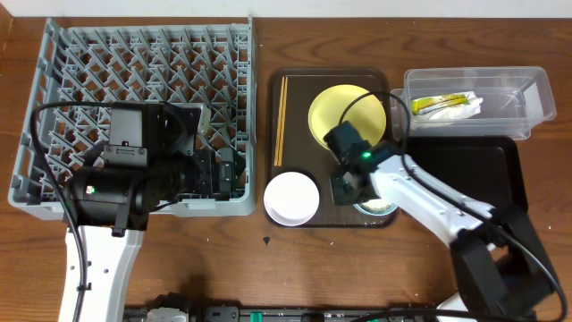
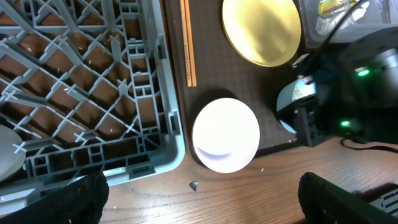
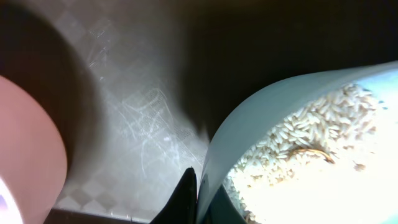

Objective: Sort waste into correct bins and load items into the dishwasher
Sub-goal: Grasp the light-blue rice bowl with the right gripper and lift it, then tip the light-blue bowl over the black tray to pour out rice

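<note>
My right gripper (image 1: 355, 185) (image 3: 198, 198) is shut on the rim of the light blue bowl (image 1: 377, 207) (image 3: 261, 112), one finger outside and one inside. The bowl holds white rice grains (image 3: 298, 155) and a beige lump (image 3: 311, 152). It sits on the brown serving tray (image 1: 299, 85) with the yellow plate (image 1: 344, 112) (image 2: 261, 28), the chopsticks (image 1: 281, 121) (image 2: 186, 43) and the cream-white bowl (image 1: 291, 197) (image 2: 226, 134). My left gripper (image 1: 228, 174) (image 2: 199, 199) is open and empty above the grey dish rack's (image 1: 134, 80) (image 2: 81, 93) front right corner. The cup is not clearly visible.
The clear tub (image 1: 527, 94) at the back right holds the yellow-green wrapper (image 1: 438, 105) and the white tissue (image 1: 474, 107). The black tray (image 1: 483, 170) lies in front of it, under my right arm. A small dark chip (image 1: 266, 240) (image 2: 193, 185) lies on the wood.
</note>
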